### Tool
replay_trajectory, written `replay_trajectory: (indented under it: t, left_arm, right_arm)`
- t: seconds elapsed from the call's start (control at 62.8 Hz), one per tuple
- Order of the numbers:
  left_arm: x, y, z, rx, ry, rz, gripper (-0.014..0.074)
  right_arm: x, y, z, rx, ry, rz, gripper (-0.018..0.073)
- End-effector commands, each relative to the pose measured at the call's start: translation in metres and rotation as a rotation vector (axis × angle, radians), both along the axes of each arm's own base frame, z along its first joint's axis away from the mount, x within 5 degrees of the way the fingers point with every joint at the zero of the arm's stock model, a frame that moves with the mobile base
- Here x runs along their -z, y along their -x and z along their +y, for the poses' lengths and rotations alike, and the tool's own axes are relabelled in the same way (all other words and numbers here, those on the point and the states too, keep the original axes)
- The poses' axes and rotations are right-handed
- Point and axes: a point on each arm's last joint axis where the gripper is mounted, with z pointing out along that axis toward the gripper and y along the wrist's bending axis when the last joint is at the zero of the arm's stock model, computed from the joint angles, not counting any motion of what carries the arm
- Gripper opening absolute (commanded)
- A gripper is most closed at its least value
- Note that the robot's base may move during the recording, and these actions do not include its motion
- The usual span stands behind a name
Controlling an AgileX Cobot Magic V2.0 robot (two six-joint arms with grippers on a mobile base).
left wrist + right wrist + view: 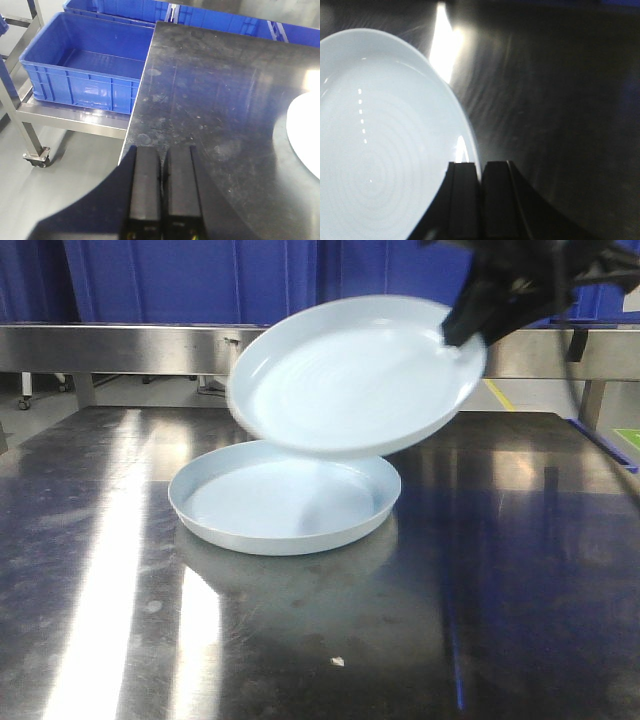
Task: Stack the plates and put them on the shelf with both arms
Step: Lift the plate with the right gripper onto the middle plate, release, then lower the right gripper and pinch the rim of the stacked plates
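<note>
While the right gripper point(468, 325) clamps the far rim of the upper plate point(350, 375), the dish hangs tilted in the front view, its low edge over the lower plate point(285, 502), which lies flat on the steel table point(520, 600). The slant looks like the result of a one-sided rim grip, and the position suggests the plate is being set onto its twin; whether the two touch cannot be told. Seen from the left wrist, the left gripper point(163, 157) hovers over the table's corner with its fingers pressed together on nothing, a blue crate point(85, 65) below and beside it. A sliver of plate point(306, 135) shows at the right margin, though which one is unclear. This arm appears parked clear of the stacking, idle while the right arm handles the plate. From the right wrist, the jaws sit closed at the plate's edge, its glossy face filling the left of the frame above the dark tabletop. A steel shelf appears in the left wrist view.
</note>
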Motion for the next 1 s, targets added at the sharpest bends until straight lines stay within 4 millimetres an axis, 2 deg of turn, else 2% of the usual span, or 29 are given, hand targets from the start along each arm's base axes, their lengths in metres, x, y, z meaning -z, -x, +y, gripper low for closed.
replay_trajectory:
  t: [0.0, 0.143, 0.637, 0.669, 0.732, 0.796, 0.812, 0.86, 0.908, 0.987]
  left_arm:
    - [-0.016, -0.003, -0.001, 0.003, 0.016, -0.105, 0.0092]
    - [-0.016, -0.003, -0.001, 0.003, 0.016, -0.105, 0.0092]
    - [-0.016, -0.003, -0.001, 0.003, 0.016, -0.105, 0.0092]
    - [-0.016, -0.003, -0.001, 0.003, 0.016, -0.105, 0.0092]
    - [-0.016, -0.003, -0.001, 0.003, 0.016, -0.105, 0.0092]
    - [-0.016, -0.003, -0.001, 0.003, 0.016, -0.105, 0.0092]
    - [-0.016, -0.003, -0.001, 0.003, 0.016, -0.105, 0.0092]
    - [-0.016, -0.003, -0.001, 0.003, 0.016, -0.105, 0.0092]
    - [-0.016, -0.003, -0.001, 0.003, 0.016, -0.105, 0.0092]
    - [-0.016, -0.003, -0.001, 0.003, 0.016, -0.105, 0.0092]
  right_arm:
    - [-0.02, -0.005, 0.016, -0.027, -0.046, -0.123, 0.005]
    - [-0.014, -0.015, 0.033, -0.062, -0.043, -0.109, 0.005]
    - [0.005, -0.028, 0.04, -0.066, -0.021, -0.057, 0.0066]
    - [0.005, -0.029, 0.041, -0.066, -0.021, -0.057, 0.009]
    - [0.005, -0.029, 0.041, -0.065, -0.021, -0.058, 0.0194]
    - [0.005, -0.029, 0.041, -0.064, -0.024, -0.064, 0.0345]
    - [0.005, -0.029, 0.041, -0.064, -0.024, -0.065, 0.041]
    - [0.004, -0.029, 0.041, -0.063, -0.025, -0.069, 0.0488]
    - [0.004, -0.029, 0.041, -0.063, -0.025, -0.069, 0.0534]
    - [0.005, -0.029, 0.041, -0.064, -0.023, -0.063, 0.0526]
